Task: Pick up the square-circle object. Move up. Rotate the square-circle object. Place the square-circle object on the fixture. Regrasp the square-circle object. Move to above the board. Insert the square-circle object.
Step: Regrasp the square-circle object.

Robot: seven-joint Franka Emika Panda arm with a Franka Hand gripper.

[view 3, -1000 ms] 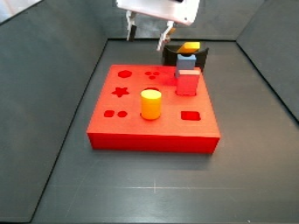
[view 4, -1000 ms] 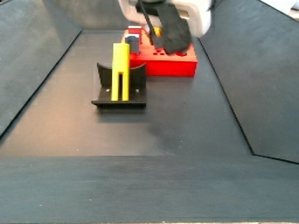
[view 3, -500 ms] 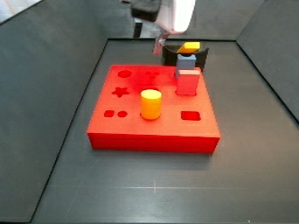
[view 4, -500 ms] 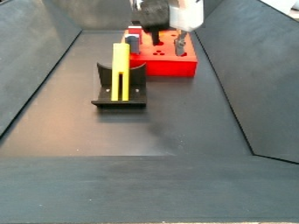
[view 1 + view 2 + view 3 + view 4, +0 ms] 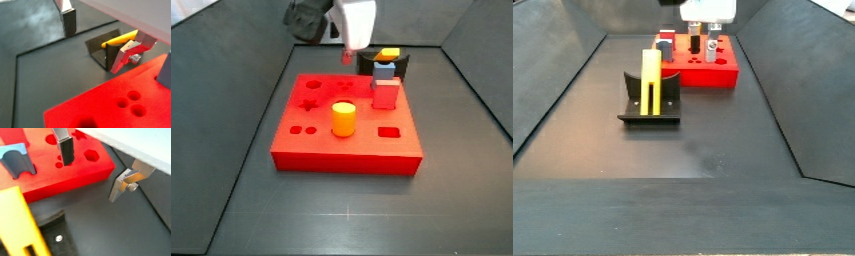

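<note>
Gripper (image 5: 93,170) hangs released and empty above the big red holed board (image 5: 707,72); the long yellow bar peg (image 5: 649,80) leans in the black bracket fixture (image 5: 651,101). Regrasping well likely means descending squarely astride the peg.

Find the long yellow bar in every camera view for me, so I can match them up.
Wrist view: the square-circle object peeks from the fixture, between the open pincer fingers.
Wrist view: a broad yellow bar at the picture's edge, beside the board.
Side view: only its yellow tip shows behind the board.
Side view: standing in the fixture.
Shared landmark: the board.
</note>
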